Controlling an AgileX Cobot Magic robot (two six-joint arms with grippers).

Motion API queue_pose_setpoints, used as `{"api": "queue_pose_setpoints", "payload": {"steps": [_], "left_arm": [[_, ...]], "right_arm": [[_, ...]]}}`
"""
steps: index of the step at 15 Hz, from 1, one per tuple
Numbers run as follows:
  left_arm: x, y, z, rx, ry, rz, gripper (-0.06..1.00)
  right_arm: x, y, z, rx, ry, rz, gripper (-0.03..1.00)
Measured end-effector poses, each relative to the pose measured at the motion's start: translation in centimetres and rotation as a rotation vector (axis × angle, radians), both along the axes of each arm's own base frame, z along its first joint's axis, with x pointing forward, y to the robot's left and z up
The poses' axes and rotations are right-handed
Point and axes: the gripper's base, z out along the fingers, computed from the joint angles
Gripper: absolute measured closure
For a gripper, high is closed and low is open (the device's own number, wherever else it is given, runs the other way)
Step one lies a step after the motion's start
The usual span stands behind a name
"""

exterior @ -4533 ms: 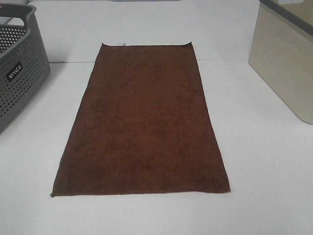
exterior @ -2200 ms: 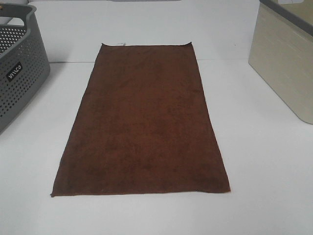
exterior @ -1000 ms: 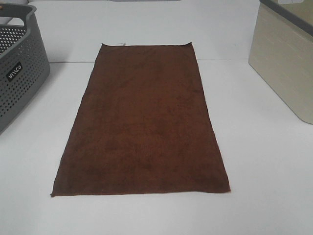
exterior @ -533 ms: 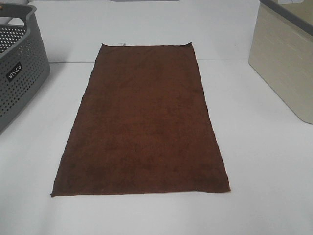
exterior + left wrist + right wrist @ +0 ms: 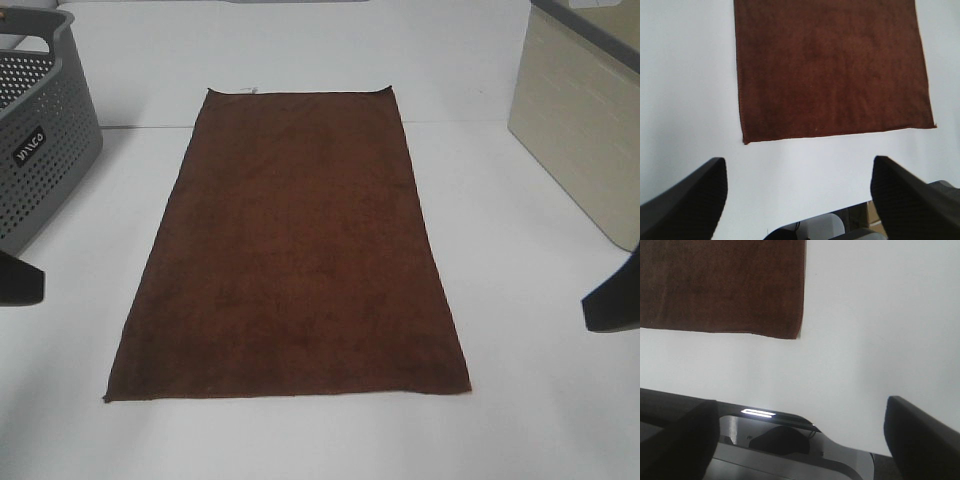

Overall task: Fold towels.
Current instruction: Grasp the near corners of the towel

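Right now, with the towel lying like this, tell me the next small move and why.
The towel lies flat and unfolded; the left gripper and right gripper are open, empty, off the cloth. So probably lower each to the near corner on its side.

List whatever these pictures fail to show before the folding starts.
- The white tag at the far edge of the towel: too small to read in the exterior high view.
- The grey basket: cut off by that view's left edge, and its wall hides any contents.
- The beige bin: cut off by the right edge, inside unseen.
- The left gripper and the right gripper: only finger ends show, the rest is cut off by frame edges in every view.
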Motion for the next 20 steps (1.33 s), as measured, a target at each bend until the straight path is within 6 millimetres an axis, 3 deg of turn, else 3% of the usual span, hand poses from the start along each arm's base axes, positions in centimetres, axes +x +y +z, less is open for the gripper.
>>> {"api": "queue_pose_setpoints", "payload": {"steps": [4, 9, 14, 17, 20], "left_arm": [[3.3, -0.2, -5.5, 0.002, 0.154, -0.018, 0.19], [5.4, -0.8, -10.6, -0.066, 0.224, -0.025, 0.19], [6.5, -1.1, -13.3, -0.103, 0.198, -0.049, 0.20], [7.6, -1.7, -13.8, -0.165, 0.198, -0.072, 0.21], [8.4, -2.6, -14.2, -0.170, 0.197, -0.114, 0.31]], "right_arm": [[4.7, 0.3, -4.5, 0.013, 0.100, 0.040, 0.13], [8.1, 1.1, -10.2, 0.091, 0.215, 0.057, 0.13], [11.5, 4.6, -13.2, 0.105, 0.265, 0.184, 0.19], [12.5, 5.1, -14.8, 0.114, 0.303, 0.161, 0.21], [13.5, 5.8, -15.4, 0.158, 0.319, 0.133, 0.26]]}}
